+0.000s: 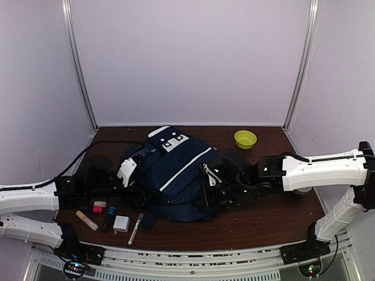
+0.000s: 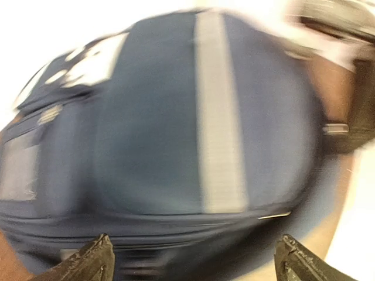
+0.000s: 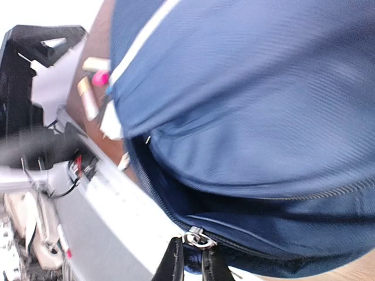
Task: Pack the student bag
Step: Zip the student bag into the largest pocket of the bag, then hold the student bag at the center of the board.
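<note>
The student bag (image 1: 176, 170) is a navy backpack with white trim and a dotted white top patch, lying flat mid-table. My left gripper (image 1: 129, 174) is at its left side. In the left wrist view the gripper (image 2: 196, 264) is wide open, the blurred bag (image 2: 152, 129) filling the frame just ahead of the fingertips (image 2: 96, 260). My right gripper (image 1: 208, 187) is at the bag's right front. In the right wrist view it (image 3: 192, 264) is shut on the silver zipper pull (image 3: 198, 239) of a partly open pocket (image 3: 193, 199).
Small items lie left of the bag's front: a pink eraser (image 1: 98, 208), a beige tube (image 1: 87, 220), a blue marker (image 1: 109, 219), a white charger (image 1: 121, 223) and a pen (image 1: 136, 228). A yellow bowl (image 1: 245, 139) stands at the back right. Walls enclose three sides.
</note>
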Robot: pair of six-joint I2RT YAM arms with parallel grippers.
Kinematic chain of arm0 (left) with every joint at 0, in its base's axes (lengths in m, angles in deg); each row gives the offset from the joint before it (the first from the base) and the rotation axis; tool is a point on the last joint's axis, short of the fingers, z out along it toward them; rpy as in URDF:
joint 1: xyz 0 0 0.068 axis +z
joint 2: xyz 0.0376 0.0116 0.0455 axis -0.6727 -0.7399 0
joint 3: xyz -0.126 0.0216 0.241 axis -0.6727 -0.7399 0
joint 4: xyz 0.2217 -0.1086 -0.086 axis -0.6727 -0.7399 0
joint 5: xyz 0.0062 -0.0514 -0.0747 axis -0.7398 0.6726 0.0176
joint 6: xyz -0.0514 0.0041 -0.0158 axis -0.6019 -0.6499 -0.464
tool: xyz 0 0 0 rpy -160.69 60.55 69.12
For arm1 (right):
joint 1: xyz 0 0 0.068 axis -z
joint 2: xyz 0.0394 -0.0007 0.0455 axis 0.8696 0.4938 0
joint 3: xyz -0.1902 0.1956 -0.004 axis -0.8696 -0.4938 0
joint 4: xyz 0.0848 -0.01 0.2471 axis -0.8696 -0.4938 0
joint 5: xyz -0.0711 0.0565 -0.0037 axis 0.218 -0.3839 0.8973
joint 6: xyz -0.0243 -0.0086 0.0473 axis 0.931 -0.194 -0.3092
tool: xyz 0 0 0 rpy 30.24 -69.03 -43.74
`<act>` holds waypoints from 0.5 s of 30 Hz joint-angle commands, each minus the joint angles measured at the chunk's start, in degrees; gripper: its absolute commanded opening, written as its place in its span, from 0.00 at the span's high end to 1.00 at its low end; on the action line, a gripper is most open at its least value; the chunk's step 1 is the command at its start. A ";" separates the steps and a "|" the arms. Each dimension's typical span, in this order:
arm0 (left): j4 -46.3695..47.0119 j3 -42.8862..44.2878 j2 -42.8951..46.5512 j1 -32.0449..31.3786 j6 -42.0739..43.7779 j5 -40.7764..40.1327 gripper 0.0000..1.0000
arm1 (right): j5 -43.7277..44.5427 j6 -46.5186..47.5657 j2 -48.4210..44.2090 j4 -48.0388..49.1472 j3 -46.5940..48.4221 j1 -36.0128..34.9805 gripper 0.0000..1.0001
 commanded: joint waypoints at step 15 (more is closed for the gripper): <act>-2.70 13.22 -14.20 -14.63 24.70 10.62 0.19 | -4.33 7.91 -4.10 3.35 3.76 -2.63 1.00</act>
